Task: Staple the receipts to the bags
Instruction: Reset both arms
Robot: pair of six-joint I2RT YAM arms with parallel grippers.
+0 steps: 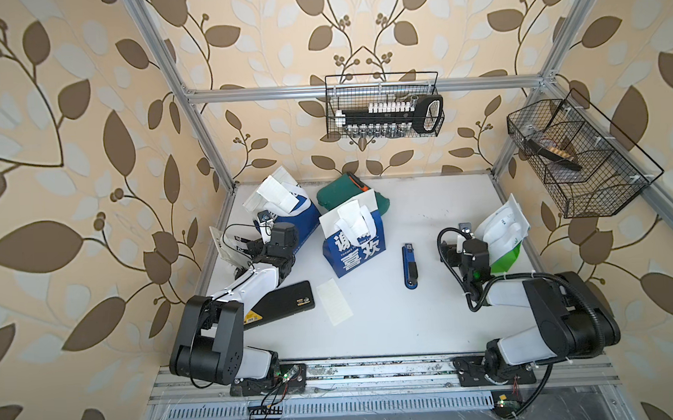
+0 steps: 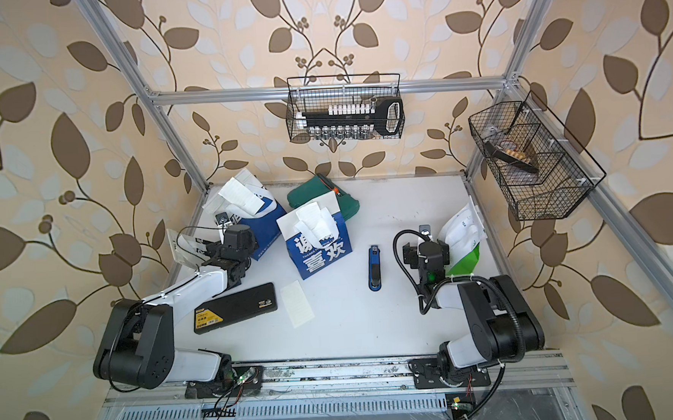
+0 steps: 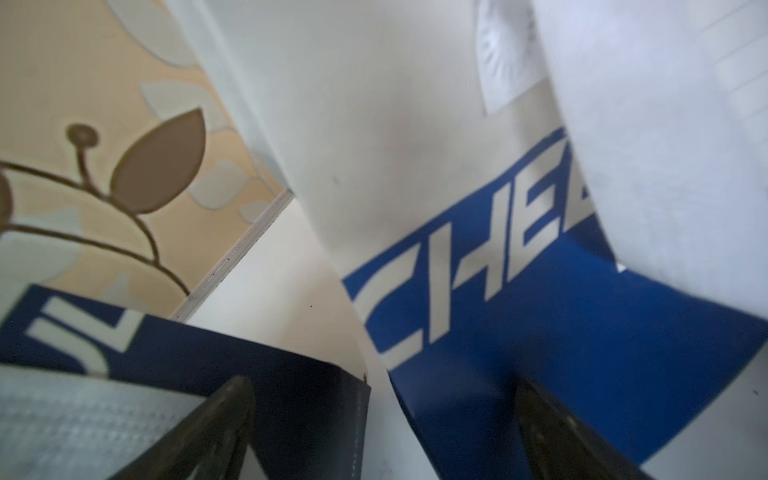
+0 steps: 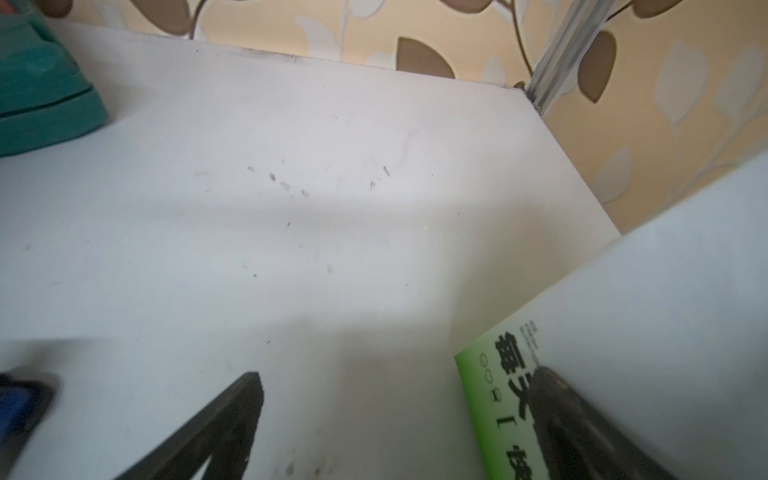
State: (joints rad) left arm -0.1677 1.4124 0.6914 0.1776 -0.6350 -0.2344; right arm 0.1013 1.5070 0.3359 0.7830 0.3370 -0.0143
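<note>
The wrist views show the claws. The left gripper is spread wide and empty between a lettered navy bag and a darker navy bag. The right gripper is equally spread, one finger over the green-and-white bag; contact is unclear. Both top views add the loose receipt, flat just beside the black case, its long axis front to back with the far end tilted left. The blue stapler lies roughly parallel. Bare table runs from the receipt to the front rail.
</note>
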